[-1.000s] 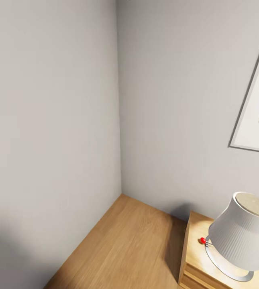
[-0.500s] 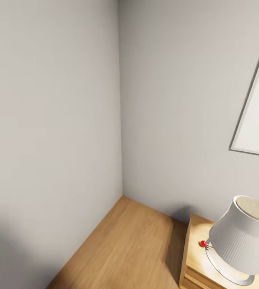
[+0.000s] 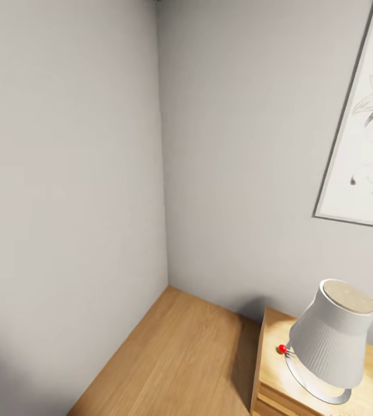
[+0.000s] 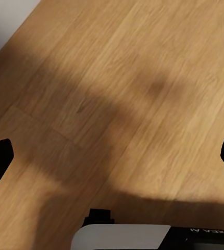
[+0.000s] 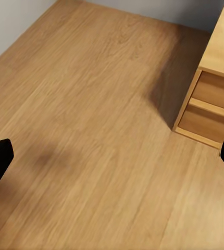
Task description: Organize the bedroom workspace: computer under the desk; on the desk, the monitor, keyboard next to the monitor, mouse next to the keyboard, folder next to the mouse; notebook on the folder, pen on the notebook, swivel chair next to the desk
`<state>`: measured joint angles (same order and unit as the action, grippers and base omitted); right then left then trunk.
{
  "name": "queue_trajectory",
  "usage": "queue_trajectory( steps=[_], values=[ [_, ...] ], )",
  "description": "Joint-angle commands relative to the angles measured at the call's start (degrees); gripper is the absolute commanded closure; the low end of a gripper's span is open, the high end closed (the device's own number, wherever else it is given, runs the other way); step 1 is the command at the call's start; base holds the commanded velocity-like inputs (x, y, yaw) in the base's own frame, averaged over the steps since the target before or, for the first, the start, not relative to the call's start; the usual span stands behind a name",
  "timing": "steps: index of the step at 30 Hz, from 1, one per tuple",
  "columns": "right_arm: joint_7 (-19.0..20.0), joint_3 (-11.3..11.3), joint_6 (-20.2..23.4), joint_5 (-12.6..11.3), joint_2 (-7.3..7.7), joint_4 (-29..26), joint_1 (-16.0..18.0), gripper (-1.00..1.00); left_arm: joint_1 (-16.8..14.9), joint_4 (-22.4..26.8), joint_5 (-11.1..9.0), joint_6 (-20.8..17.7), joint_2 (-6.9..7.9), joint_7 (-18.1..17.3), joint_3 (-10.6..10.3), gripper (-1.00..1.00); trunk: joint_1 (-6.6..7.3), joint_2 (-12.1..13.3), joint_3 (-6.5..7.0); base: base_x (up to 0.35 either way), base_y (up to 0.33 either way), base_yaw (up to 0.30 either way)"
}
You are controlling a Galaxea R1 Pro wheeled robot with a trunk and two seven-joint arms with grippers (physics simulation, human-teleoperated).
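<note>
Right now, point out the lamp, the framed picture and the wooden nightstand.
lamp (image 3: 332, 338), head view, ribbed white shade.
framed picture (image 3: 366, 138), head view, drawn sheet.
wooden nightstand (image 3: 270, 370), head view, top near its left edge.

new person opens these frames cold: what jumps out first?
The white ribbed lamp tilted on a light-wood nightstand, low at the head view's right, with a small red dot by its base. Above it, a framed flower sketch hangs on the grey wall. Both wrist views look down on bare wood floor; the gripper fingertips sit far apart at the frame edges.
</note>
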<state>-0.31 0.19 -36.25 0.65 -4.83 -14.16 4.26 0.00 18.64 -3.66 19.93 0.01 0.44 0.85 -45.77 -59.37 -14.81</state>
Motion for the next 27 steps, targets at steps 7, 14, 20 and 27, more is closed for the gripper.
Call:
queue_trajectory(
  steps=[7,14,20,27],
  values=[
    [0.0,0.0,-0.5,0.2,0.06,0.3,0.0,-1.00,0.0,-0.2,-0.4,0.4,-0.01,0.0,0.0,-1.00,0.00,0.0,0.46,0.000,0.000,-0.170],
    [-0.2,0.1,-0.5,0.4,-0.05,0.4,0.0,-1.00,0.0,-1.7,-0.4,0.3,0.04,0.0,-0.2,-1.00,0.00,0.0,0.88,0.000,0.000,-0.118],
    [-0.3,0.0,-0.5,0.3,-0.01,0.4,0.0,-1.00,0.0,-2.1,-0.4,0.2,0.08,0.0,-0.2,-1.00,0.00,0.0,1.05,-0.116,0.074,-0.118],
    [-0.5,-0.1,-0.7,0.2,-0.05,0.3,0.0,-1.00,0.0,-2.1,-0.5,0.2,0.00,0.0,-0.2,-1.00,0.00,0.0,1.10,-0.144,0.145,-0.083]
  ],
)
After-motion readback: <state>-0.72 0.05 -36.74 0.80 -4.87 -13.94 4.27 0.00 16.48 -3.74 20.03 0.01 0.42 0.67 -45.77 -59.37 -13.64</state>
